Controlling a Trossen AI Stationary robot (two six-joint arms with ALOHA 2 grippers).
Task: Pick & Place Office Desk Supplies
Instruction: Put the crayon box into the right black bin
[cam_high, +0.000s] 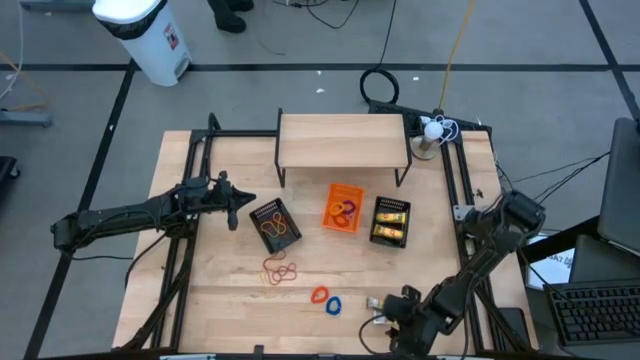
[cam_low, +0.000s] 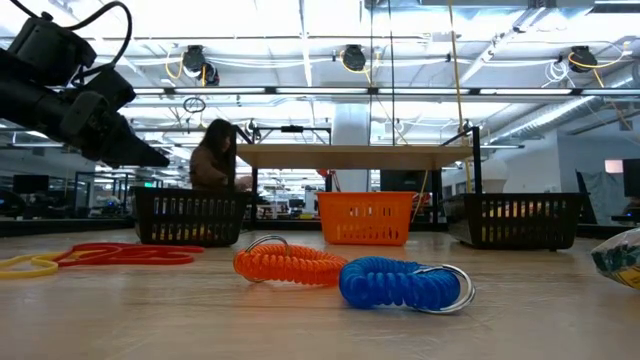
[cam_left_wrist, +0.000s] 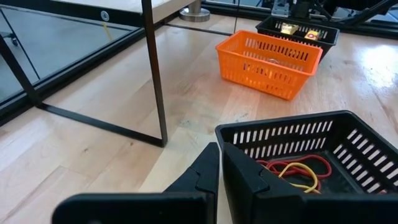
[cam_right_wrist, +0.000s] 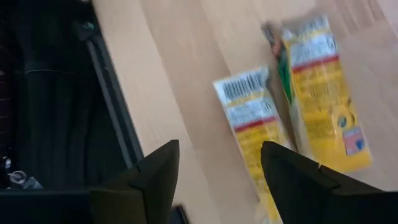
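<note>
My right gripper (cam_right_wrist: 217, 180) is spread open over two yellow packets (cam_right_wrist: 292, 106) at the table's near edge, nothing held. They lie just beside each other, so closing could catch both or shove one off the edge. Left gripper (cam_left_wrist: 219, 177) is clenched empty beside the left mesh bin (cam_left_wrist: 323, 134).

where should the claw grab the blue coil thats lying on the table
Grip the blue coil across its fat middle, coming straight down from above. It lies flat on its side, and the orange coil lies close to one end while a metal ring sticks out at the other, so the free long sides are likely the safest place for the fingers.
</note>
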